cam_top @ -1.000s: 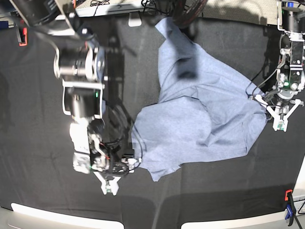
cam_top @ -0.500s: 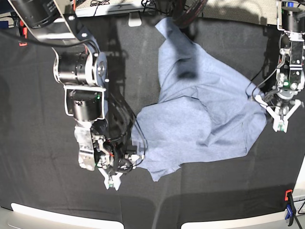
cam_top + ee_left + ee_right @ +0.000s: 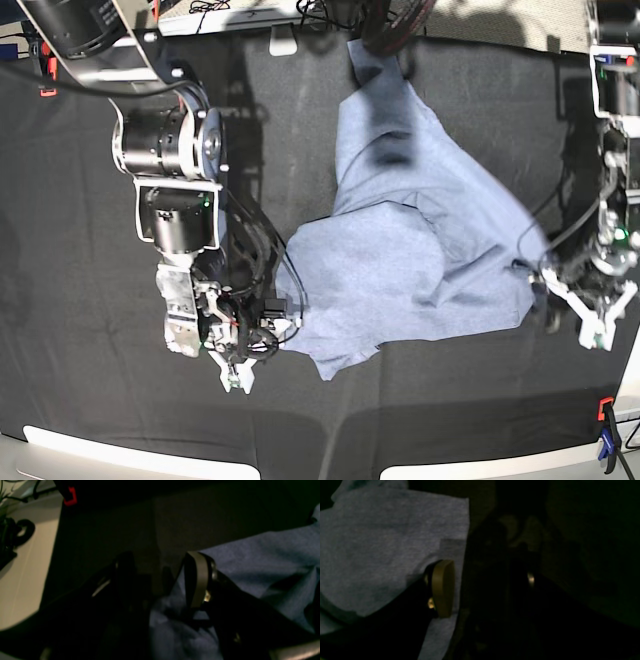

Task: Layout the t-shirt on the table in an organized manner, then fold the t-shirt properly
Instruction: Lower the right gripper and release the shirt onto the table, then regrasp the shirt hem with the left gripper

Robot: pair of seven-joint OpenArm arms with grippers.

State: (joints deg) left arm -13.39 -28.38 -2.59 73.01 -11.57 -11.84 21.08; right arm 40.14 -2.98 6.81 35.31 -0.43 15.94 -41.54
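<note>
**Left claw spread over the shirt's edge**

The left claw [image 3: 160,580] stands with its jaws apart, one tan pad [image 3: 198,580] lit and the other finger in shadow. Crumpled blue-grey t-shirt [image 3: 262,562] fabric lies under and beside the lit pad, spreading rightward across the black tabletop [image 3: 112,530]. A red clamp [image 3: 70,499] sits at the tabletop's far edge, upper left.

The left gripper [image 3: 597,318] opened its fingers and moved nearer, and the t-shirt [image 3: 420,240] shifted.
</note>
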